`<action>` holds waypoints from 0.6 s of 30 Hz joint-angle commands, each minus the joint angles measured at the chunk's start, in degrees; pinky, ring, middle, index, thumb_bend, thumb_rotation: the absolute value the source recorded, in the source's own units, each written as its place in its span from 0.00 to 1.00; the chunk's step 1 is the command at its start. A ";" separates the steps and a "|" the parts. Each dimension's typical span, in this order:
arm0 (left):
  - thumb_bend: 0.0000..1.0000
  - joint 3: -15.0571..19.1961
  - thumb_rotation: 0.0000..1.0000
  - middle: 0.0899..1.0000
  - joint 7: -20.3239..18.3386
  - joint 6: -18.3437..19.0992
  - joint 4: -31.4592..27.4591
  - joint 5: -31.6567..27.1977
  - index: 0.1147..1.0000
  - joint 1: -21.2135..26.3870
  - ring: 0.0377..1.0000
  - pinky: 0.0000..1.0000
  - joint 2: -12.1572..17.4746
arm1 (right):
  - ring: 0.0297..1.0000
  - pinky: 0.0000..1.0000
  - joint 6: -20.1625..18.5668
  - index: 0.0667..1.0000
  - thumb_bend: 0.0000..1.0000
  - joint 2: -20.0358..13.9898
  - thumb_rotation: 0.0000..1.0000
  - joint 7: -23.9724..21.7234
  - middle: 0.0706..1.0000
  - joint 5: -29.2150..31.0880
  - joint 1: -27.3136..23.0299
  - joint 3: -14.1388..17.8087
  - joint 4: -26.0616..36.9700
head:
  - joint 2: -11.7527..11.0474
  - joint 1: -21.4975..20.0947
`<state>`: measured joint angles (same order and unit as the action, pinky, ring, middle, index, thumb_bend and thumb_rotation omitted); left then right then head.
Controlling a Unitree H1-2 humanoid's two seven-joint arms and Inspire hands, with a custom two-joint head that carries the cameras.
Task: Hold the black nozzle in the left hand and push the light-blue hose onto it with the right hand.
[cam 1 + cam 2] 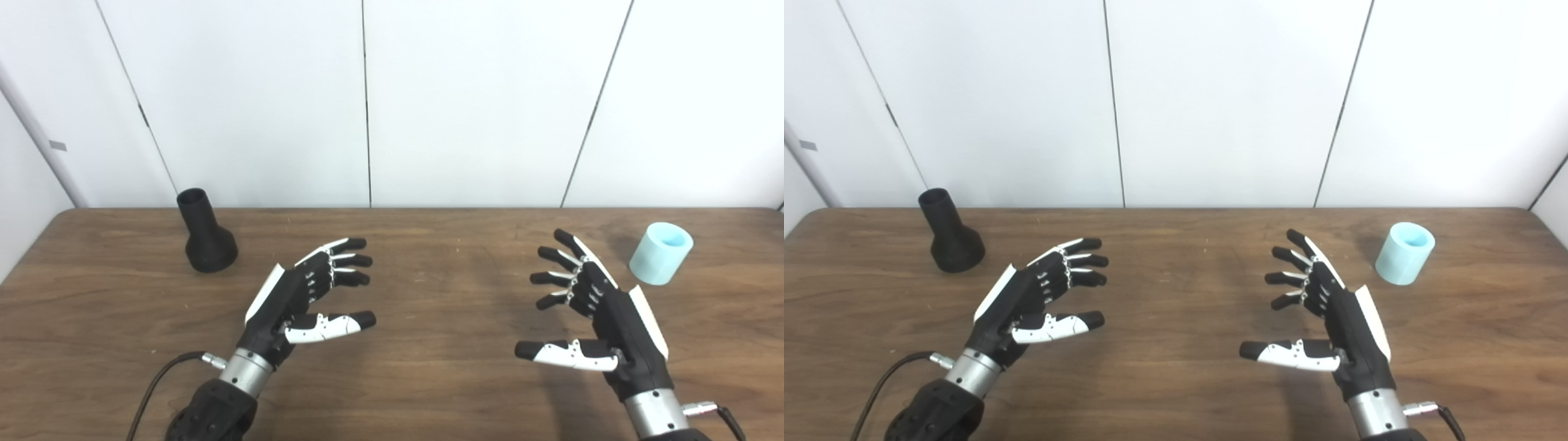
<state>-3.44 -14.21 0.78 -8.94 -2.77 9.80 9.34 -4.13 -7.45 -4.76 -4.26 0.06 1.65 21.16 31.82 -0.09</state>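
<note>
The black nozzle [206,233] stands upright on its flared base at the far left of the wooden table [441,251], narrow mouth up. The light-blue hose [661,253], a short hollow cylinder, stands at the far right, slightly tilted. My left hand [306,300] hovers over the table, right of and nearer than the nozzle, open with fingers spread and holding nothing. My right hand [597,312] hovers to the left of and nearer than the hose, also open and empty. Palms face each other.
White wall panels [367,104] rise just behind the table's far edge. A black cable [153,386] runs from my left wrist, and a connector [704,409] sticks out of my right wrist.
</note>
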 commanded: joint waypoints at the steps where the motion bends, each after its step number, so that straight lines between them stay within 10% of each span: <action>1: 0.73 0.33 0.12 0.73 -0.03 -0.62 -2.17 -1.52 0.73 1.55 0.66 0.61 -0.13 | 0.71 0.54 1.60 0.92 0.80 -0.52 0.13 0.30 0.83 0.45 -1.26 0.43 1.28 | 0.17 0.12; 10: 0.73 -0.78 0.11 0.77 0.47 -1.35 -1.69 0.85 0.73 1.76 0.71 0.55 -0.41 | 0.71 0.55 1.40 0.92 0.79 -1.78 0.13 -0.37 0.84 2.02 -0.92 1.38 1.33 | -0.88 4.62; 18: 0.75 -3.43 0.14 0.76 2.33 -4.46 3.09 4.89 0.73 2.33 0.72 0.62 -3.46 | 0.74 0.56 4.45 0.93 0.74 -3.95 0.05 -1.23 0.86 6.63 -0.70 3.53 -3.00 | -8.61 20.85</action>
<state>-6.79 -12.82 -0.85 -5.86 1.34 9.90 6.07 -3.28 -10.77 -5.83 1.09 0.63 4.33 17.86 23.21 20.74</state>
